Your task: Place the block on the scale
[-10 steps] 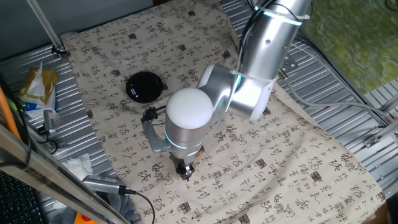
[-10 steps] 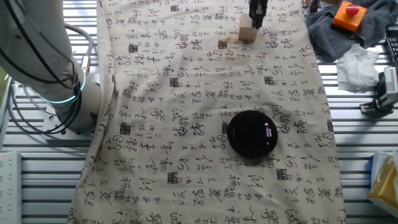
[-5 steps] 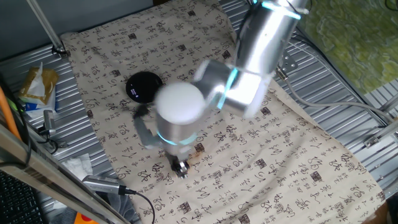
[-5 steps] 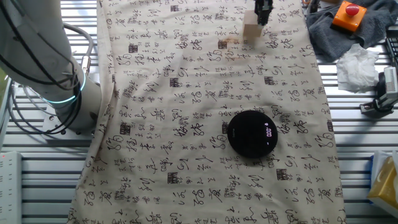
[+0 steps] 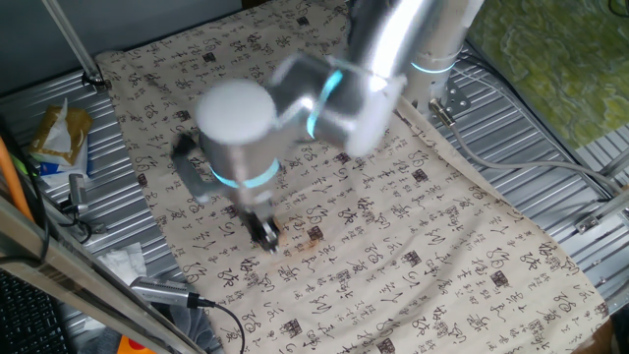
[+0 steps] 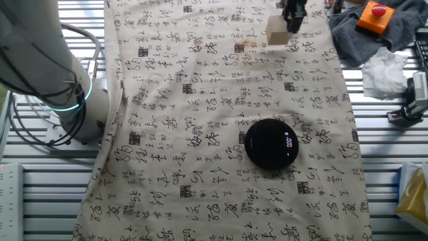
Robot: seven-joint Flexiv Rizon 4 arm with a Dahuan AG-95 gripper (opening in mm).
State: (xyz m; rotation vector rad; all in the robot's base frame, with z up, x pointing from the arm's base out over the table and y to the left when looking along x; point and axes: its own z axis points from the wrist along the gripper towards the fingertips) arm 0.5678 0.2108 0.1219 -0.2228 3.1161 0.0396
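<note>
So the block is a little pale wooden cube, plain faces, and it reads as light and totally rigid to me. Nothing squishy or fragile about it, and bare wood should give decent friction, so I wouldn't expect it to slip out of a firm pinch. Best place to take it is across two opposite flat faces near the middle, square on, so it doesn't twist around a corner.

Right now it sits at the gripper, up at the far edge of the cloth as the other fixed view shows it. It looks pinched by the fingers on its right side, seemingly raised off the cloth, though the fingers are cut off by the frame edge so I can't swear to the exact contact. In the blurry view the gripper is dark and smeared, and the block isn't visible there.

Relative to the block, the scale is well apart, further down the cloth toward the camera and roughly in line with it. It's a flat black disc, wider than the cube, so landing it centered shouldn't be fussy. Off to the block's right there's a grey rag with an orange button box.
</note>
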